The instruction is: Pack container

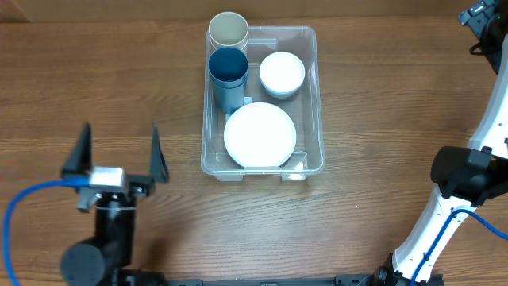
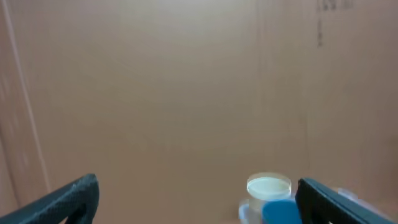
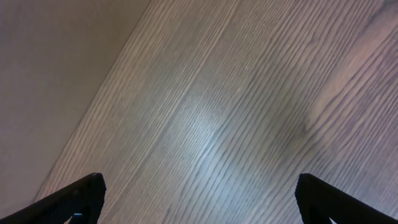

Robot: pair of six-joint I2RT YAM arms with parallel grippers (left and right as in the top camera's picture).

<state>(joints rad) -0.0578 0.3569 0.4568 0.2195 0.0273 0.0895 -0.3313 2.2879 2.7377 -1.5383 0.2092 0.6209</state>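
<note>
The container [image 1: 316,103], a large clear bin, stands at the table's middle. In it are a cream cup [image 1: 228,32] at the far left corner, a dark blue cup [image 1: 228,73] just in front of it, a white bowl [image 1: 282,73] and a white plate [image 1: 260,133]. My left gripper [image 1: 119,155] is open and empty, left of the bin and apart from it. In the left wrist view, the open left gripper [image 2: 202,202] frames the cream cup [image 2: 268,186] and blue cup [image 2: 281,213] far off. My right gripper [image 3: 199,199] is open over bare wood.
The right arm [image 1: 464,175] stands at the table's right side, reaching toward the far right corner. The left arm's base [image 1: 103,238] with a blue cable is at the front left. The table is brown wood [image 1: 381,199].
</note>
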